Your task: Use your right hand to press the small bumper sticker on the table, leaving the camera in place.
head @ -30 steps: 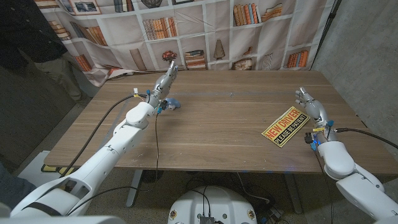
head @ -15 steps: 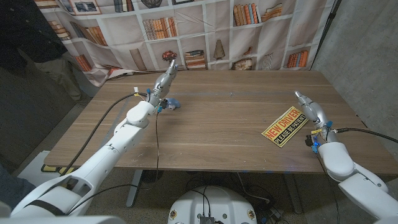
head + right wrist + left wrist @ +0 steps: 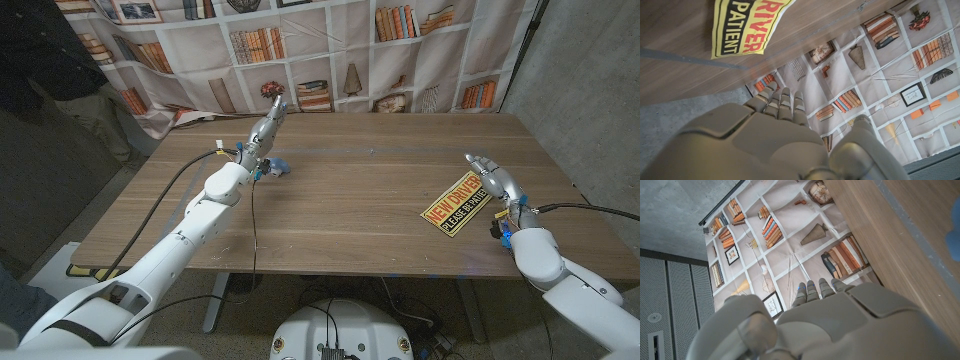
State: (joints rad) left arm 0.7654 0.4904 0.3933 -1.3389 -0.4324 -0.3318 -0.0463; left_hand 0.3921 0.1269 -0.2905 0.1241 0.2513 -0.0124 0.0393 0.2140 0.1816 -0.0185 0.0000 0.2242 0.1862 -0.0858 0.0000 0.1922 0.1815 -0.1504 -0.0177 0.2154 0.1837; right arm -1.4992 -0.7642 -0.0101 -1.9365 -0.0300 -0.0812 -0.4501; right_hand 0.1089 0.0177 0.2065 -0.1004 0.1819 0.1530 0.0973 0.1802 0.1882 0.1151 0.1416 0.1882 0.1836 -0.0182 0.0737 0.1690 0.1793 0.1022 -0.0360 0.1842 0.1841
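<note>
The yellow bumper sticker (image 3: 459, 203) with red and black lettering lies flat on the right part of the wooden table (image 3: 360, 210). My right hand (image 3: 495, 180) is at the sticker's far right end, fingers apart and holding nothing; whether it touches the sticker I cannot tell. In the right wrist view the sticker (image 3: 742, 25) lies just past that hand (image 3: 780, 140), clear of the fingertips. A small blue object (image 3: 281, 167), apparently the camera, sits at the far left of the table. My left hand (image 3: 265, 128) stands beside it, fingers straight and empty, as the left wrist view (image 3: 830, 320) also shows.
A black cable (image 3: 250, 220) runs along the left arm over the table. A person in dark clothes (image 3: 45, 50) stands at the back left. A bookshelf-print curtain (image 3: 350, 50) hangs behind the table. The table's right edge (image 3: 570, 180) is close to the right hand.
My right hand has moved down toward the sticker's right end and spread its fingers. The left hand, sticker and blue object have not moved.
</note>
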